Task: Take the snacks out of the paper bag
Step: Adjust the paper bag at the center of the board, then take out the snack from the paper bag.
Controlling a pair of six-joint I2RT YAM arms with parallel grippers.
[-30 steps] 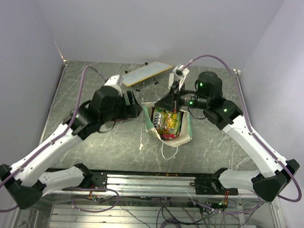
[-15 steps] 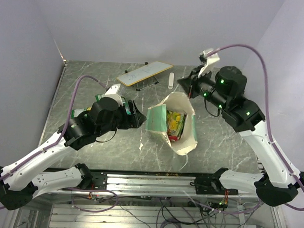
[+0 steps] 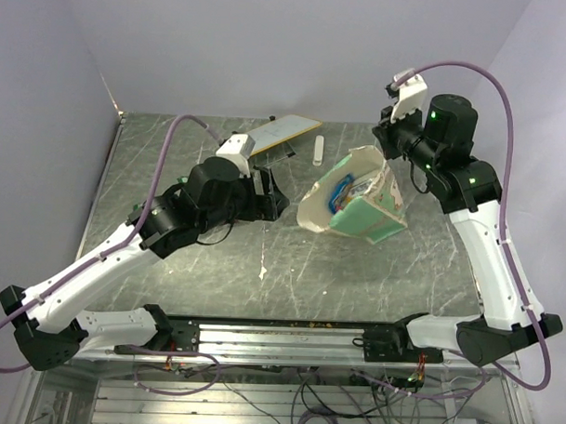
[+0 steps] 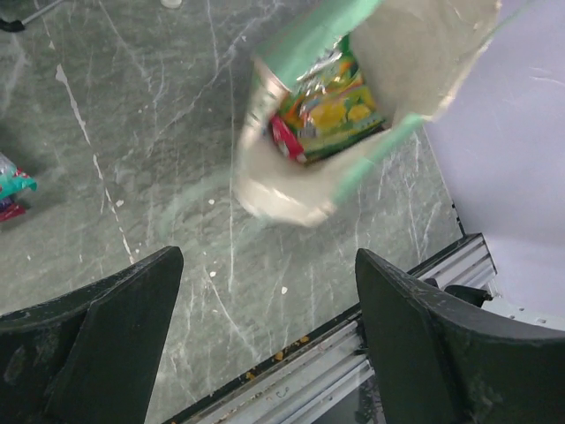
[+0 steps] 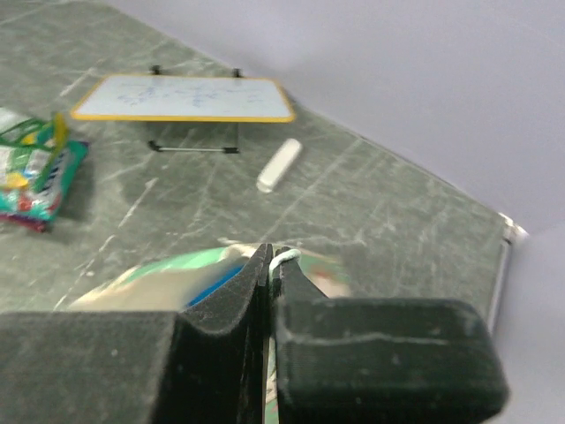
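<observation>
The mint-green paper bag [image 3: 365,213] hangs tilted off the table, its cream mouth turned toward the left arm. My right gripper [image 3: 382,148] is shut on the bag's white cord handle [image 5: 286,258], just above the bag [image 5: 168,276]. Snacks [image 3: 343,190] show inside the mouth. From the left wrist I see a green-yellow packet [image 4: 330,109] and a red one [image 4: 284,141] in the bag [image 4: 415,62]. My left gripper [image 3: 276,201] is open and empty, left of the bag; its fingers [image 4: 115,336] stand wide apart over the table. Loose packets [image 5: 32,173] lie on the table.
A flat white board [image 3: 280,134] on black legs stands at the back, with a small white oblong object [image 3: 318,150] beside it. Another packet's edge [image 4: 14,189] lies left of my left gripper. The metal rail [image 3: 288,338] runs along the table's near edge.
My right gripper has lifted the bag by its handle up and to the right, tipping its mouth toward the left. The left arm has moved slightly right, toward the bag.
</observation>
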